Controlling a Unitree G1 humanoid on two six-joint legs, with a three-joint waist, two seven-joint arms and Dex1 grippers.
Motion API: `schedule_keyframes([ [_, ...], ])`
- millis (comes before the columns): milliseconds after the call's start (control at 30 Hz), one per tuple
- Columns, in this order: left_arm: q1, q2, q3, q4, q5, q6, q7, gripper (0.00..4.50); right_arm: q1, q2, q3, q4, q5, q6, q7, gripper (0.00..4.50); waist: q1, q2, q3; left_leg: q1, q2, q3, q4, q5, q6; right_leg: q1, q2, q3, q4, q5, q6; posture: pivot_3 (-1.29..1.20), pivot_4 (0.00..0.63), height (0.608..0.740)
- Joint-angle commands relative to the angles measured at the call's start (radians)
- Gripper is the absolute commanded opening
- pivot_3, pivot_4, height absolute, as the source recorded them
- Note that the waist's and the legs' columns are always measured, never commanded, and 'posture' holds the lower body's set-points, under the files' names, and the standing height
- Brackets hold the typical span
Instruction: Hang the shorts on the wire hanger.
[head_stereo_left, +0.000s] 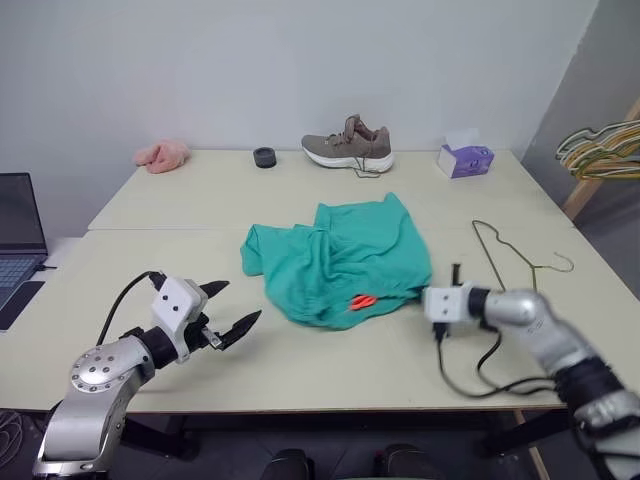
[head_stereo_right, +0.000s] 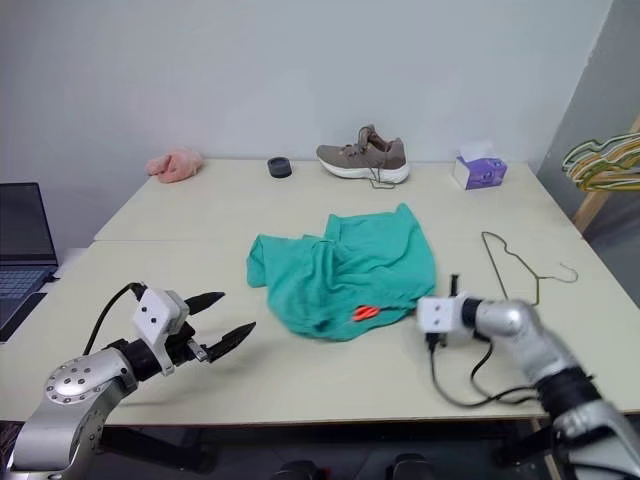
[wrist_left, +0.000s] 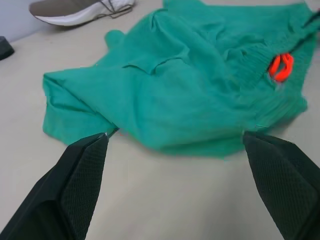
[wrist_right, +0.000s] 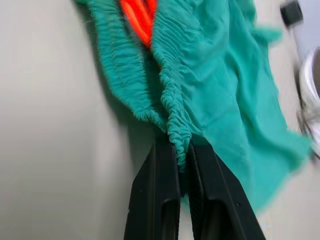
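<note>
Shorts (wrist_right: 210, 75) waistband pinched between right jaws (left jaws apart).

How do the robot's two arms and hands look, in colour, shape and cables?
Both arms are silver-grey metal with rounded joints and white box-shaped wrist blocks. The left hand has two black, pointed, textured fingers. The right hand has black fingers too. Black cables loop along each arm.

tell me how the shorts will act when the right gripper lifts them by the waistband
Probably floppy: the shorts lie crumpled in soft folds, so they should drape and hang from the right gripper. Likely light, being thin fabric. The gathered waistband is bunched between the fingers, so the grip seems unlikely to slip.
</note>
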Motion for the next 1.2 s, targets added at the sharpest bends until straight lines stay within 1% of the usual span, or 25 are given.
schedule_keyframes([
  [33, -0.018, 0.007, -0.009, -0.013, 0.001, -0.008, -0.003, 4.50, -0.175, -0.032, -0.004, 0.220, -0.053, -0.104, -0.014, 0.03, -0.003, -0.001, 0.000, 0.000, 0.000, -0.001, 0.000, 0.000, 0.000, 0.000, 0.000, 0.000, 0.000, 0.001, -0.001, -0.06, 0.000, 0.740],
  [67, -0.021, 0.007, -0.012, -0.014, 0.001, -0.007, -0.003, 4.50, -0.214, -0.032, 0.006, 0.271, -0.066, -0.131, -0.018, 0.03, -0.006, -0.001, 0.000, 0.000, 0.000, -0.002, -0.001, 0.000, 0.000, 0.000, 0.000, 0.000, 0.000, 0.001, -0.001, -0.06, 0.000, 0.740],
  [167, -0.026, 0.005, -0.018, -0.013, 0.004, -0.007, -0.002, 4.50, -0.273, -0.033, 0.041, 0.343, -0.078, -0.223, 0.056, 0.03, -0.014, -0.002, -0.001, 0.000, 0.001, -0.004, -0.004, 0.000, 0.000, 0.000, 0.001, -0.001, 0.000, 0.000, -0.004, -0.06, 0.000, 0.740],
  [233, -0.028, 0.004, -0.021, -0.013, 0.006, -0.006, -0.002, 4.50, -0.277, -0.045, 0.066, 0.349, -0.092, -0.284, 0.105, 0.68, -0.018, -0.002, -0.001, 0.000, 0.001, -0.004, -0.005, 0.000, 0.000, -0.001, 0.001, 0.000, 0.000, 0.000, -0.004, -0.06, 0.000, 0.740],
  [300, -0.030, 0.003, -0.023, -0.013, 0.007, -0.007, -0.001, 4.50, -0.272, -0.065, 0.094, 0.344, -0.119, -0.334, 0.126, 1.13, -0.021, -0.001, -0.001, -0.001, 0.000, -0.003, -0.006, 0.000, 0.000, -0.001, 0.000, 0.001, 0.000, 0.000, -0.004, -0.06, 0.000, 0.740],
  [367, -0.030, 0.003, -0.025, -0.011, 0.007, -0.008, -0.001, 4.50, -0.262, -0.093, 0.116, 0.331, -0.141, -0.363, 0.156, 1.82, -0.021, -0.001, -0.001, -0.001, 0.000, -0.002, -0.006, -0.001, -0.001, -0.002, -0.001, 0.001, 0.000, 0.000, -0.003, -0.06, 0.000, 0.740],
  [467, -0.029, 0.007, -0.026, -0.005, 0.007, -0.013, -0.006, 4.50, -0.233, -0.136, 0.121, 0.281, -0.118, -0.378, 0.236, 2.85, -0.019, -0.001, -0.001, -0.001, -0.001, -0.003, -0.006, -0.001, -0.001, -0.002, -0.001, 0.001, 0.000, 0.000, -0.003, -0.07, 0.000, 0.740],
  [533, -0.030, 0.009, -0.027, 0.003, 0.008, -0.017, -0.012, 4.50, -0.164, -0.177, 0.096, 0.150, 0.025, -0.305, 0.399, 3.54, -0.018, -0.001, -0.001, -0.001, -0.001, -0.003, -0.006, -0.001, -0.001, -0.001, -0.001, 0.001, 0.000, 0.000, -0.003, -0.07, 0.000, 0.740],
  [567, -0.032, 0.011, -0.026, 0.008, 0.009, -0.020, -0.014, 4.50, -0.116, -0.195, 0.077, 0.055, 0.118, -0.229, 0.475, 3.83, -0.018, -0.001, -0.001, -0.001, 0.000, -0.004, -0.005, -0.001, -0.001, -0.001, -0.001, 0.000, 0.000, 0.000, -0.003, -0.08, 0.000, 0.740],
  [600, -0.035, 0.013, -0.026, 0.015, 0.009, -0.022, -0.017, 4.50, -0.064, -0.210, 0.056, -0.060, 0.218, -0.144, 0.531, 3.83, -0.019, -0.001, -0.001, 0.000, 0.000, -0.004, -0.005, -0.001, -0.001, -0.001, -0.001, 0.000, 0.001, 0.000, -0.003, -0.08, 0.000, 0.740],
  [633, -0.038, 0.014, -0.025, 0.019, 0.009, -0.024, -0.018, 4.50, -0.028, -0.218, 0.040, -0.138, 0.278, -0.083, 0.560, 3.83, -0.018, 0.000, -0.001, 0.000, 0.000, -0.004, -0.005, -0.001, -0.001, -0.001, -0.001, 0.000, 0.001, 0.000, -0.003, -0.08, 0.000, 0.740],
  [667, -0.043, 0.014, -0.025, 0.026, 0.010, -0.027, -0.019, 4.50, 0.027, -0.224, 0.025, -0.257, 0.353, -0.003, 0.577, 3.83, -0.021, 0.000, -0.002, -0.001, 0.000, -0.005, -0.005, -0.001, -0.001, -0.001, -0.001, 0.000, 0.001, 0.000, -0.003, -0.09, 0.000, 0.740],
  [733, -0.053, 0.013, -0.026, 0.034, 0.012, -0.030, -0.017, 4.50, 0.101, -0.224, 0.002, -0.413, 0.415, 0.099, 0.575, 3.83, -0.026, 0.001, -0.002, 0.000, 0.001, -0.005, -0.005, -0.001, -0.001, -0.001, -0.001, 0.000, 0.002, -0.001, -0.003, -0.09, 0.000, 0.740],
  [833, -0.070, 0.007, -0.034, 0.036, 0.016, -0.026, -0.011, 4.50, 0.177, -0.172, -0.006, -0.559, 0.372, 0.183, 0.489, 3.83, -0.027, 0.001, -0.002, 0.000, 0.001, -0.006, -0.003, -0.001, -0.001, 0.000, 0.000, -0.002, 0.002, -0.003, 0.002, -0.09, 0.000, 0.740],
  [900, -0.077, 0.004, -0.039, 0.034, 0.018, -0.024, -0.009, 4.50, 0.208, -0.128, 0.002, -0.599, 0.314, 0.204, 0.424, 3.83, -0.025, 0.001, -0.002, 0.000, 0.001, -0.006, -0.001, -0.001, -0.001, 0.000, 0.000, -0.002, 0.003, -0.002, 0.003, -0.10, 0.000, 0.740],
  [1000, -0.081, 0.004, -0.044, 0.034, 0.021, -0.024, -0.009, 4.50, 0.225, -0.066, 0.017, -0.603, 0.207, 0.193, 0.326, 3.83, -0.020, 0.000, -0.002, 0.000, 0.000, -0.005, 0.002, -0.001, -0.001, 0.001, 0.000, -0.001, 0.003, -0.001, 0.005, -0.10, 0.000, 0.740],
  [1100, -0.087, 0.005, -0.048, 0.035, 0.022, -0.022, -0.008, 4.50, 0.215, -0.009, 0.017, -0.588, 0.143, 0.193, 0.253, 3.83, -0.018, 0.000, -0.002, 0.000, 0.000, -0.003, 0.002, -0.001, -0.001, 0.000, -0.001, 0.000, 0.002, 0.000, 0.006, -0.09, 0.000, 0.740],
  [1200, -0.089, 0.005, -0.048, 0.039, 0.024, -0.026, -0.008, 4.50, 0.200, 0.021, 0.024, -0.561, 0.086, 0.198, 0.208, 3.83, -0.018, 0.000, -0.002, 0.000, 0.000, -0.004, 0.002, -0.001, -0.001, 0.000, 0.000, 0.000, 0.002, 0.000, 0.006, -0.09, 0.000, 0.740],
])
